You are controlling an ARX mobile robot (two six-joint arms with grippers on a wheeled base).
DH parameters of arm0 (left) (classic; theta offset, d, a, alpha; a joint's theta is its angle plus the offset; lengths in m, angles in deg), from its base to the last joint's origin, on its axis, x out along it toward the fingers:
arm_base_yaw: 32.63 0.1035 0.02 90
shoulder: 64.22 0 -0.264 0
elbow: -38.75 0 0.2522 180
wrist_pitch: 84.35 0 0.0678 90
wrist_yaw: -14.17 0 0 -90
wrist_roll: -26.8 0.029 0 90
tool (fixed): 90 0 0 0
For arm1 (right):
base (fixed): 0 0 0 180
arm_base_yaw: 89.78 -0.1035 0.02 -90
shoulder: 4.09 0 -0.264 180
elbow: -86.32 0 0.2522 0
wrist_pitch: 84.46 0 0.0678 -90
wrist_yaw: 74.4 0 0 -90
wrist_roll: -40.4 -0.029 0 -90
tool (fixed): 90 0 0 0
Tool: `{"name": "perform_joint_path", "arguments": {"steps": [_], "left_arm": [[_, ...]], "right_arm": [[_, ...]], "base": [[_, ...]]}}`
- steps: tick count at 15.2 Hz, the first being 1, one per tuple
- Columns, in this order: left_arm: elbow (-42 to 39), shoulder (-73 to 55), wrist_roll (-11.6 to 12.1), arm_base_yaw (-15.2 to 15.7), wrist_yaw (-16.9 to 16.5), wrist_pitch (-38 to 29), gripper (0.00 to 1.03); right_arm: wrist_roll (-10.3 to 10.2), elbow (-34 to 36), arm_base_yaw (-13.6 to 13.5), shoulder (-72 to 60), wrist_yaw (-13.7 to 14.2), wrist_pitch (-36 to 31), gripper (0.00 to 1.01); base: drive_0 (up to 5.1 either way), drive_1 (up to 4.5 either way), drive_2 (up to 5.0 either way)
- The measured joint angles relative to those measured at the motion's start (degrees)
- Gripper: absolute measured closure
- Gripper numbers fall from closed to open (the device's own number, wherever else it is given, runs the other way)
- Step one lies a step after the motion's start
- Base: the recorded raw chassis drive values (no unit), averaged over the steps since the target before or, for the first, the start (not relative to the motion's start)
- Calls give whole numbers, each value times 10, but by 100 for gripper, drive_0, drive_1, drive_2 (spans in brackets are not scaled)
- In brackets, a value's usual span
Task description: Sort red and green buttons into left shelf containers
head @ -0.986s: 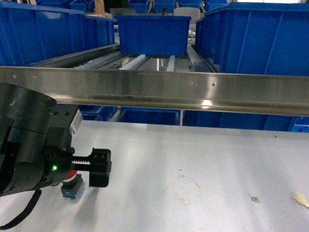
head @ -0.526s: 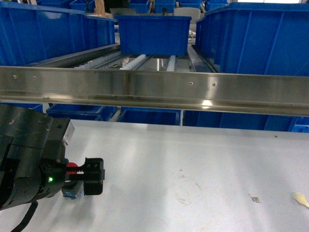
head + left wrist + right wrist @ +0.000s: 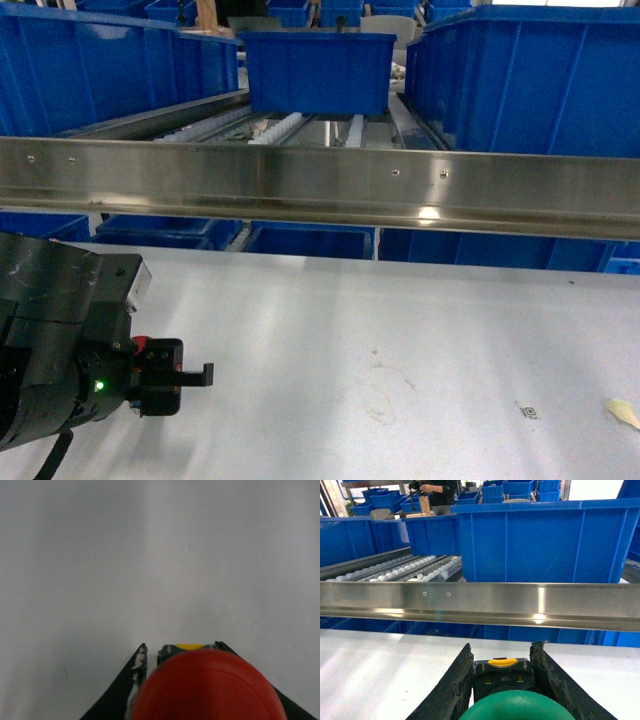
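Note:
My left gripper (image 3: 168, 385) sits low at the left of the white table, and a sliver of the red button (image 3: 141, 344) shows by it. In the left wrist view the red button's cap (image 3: 207, 687) fills the space between the dark fingers, with the left gripper (image 3: 180, 647) not yet shut on it above the bare table. The right gripper (image 3: 502, 651) is shut on the green button (image 3: 512, 707), whose black body sits tight between both fingers. It is outside the head view. The left shelf containers (image 3: 100, 65) are deep blue bins at the upper left, also the blue bins (image 3: 350, 540) in the right wrist view.
A steel rail (image 3: 320, 185) crosses in front of the shelf, with a roller track (image 3: 290, 125) behind it. A blue bin (image 3: 315, 70) stands mid-track and a big one (image 3: 530, 80) on the right. More bins (image 3: 310, 240) sit below. A pale scrap (image 3: 620, 412) lies on the table (image 3: 420, 320).
The left gripper sank and drew back to the left, and its jaws narrowed around the red button. The button no longer shows on the table under it.

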Motion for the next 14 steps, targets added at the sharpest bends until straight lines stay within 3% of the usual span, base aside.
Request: {"name": "perform_joint_path", "arguments": {"steps": [2,5,7,8,9,11,12,14], "left_arm": [[-10,-1,0,-2,-1,-21,76],[-30,-2,6,7,-15,-91,78],[-49,21,9,28,-48,-143,78],[-65,63,10,40,-69,-159,78],[-97,216,24,47,-89,-158,78],[-143,391,36,28,-65,-109,78],[-160,492,37,18,-56,-49,78],[-178,653,40,8,-11,23,78]], "right_arm": [[0,0,0,0,0,0,71],[0,0,0,0,0,0,71],[0,0,0,0,0,0,71],[0,0,0,0,0,0,71],[0,0,0,0,0,0,71],[0,0,0,0,0,0,71],[0,0,0,0,0,0,71],[0,0,0,0,0,0,71]], "base": [[0,0,0],[0,0,0],[0,0,0],[0,0,0],[0,0,0],[0,0,0],[0,0,0],[0,0,0]]}}
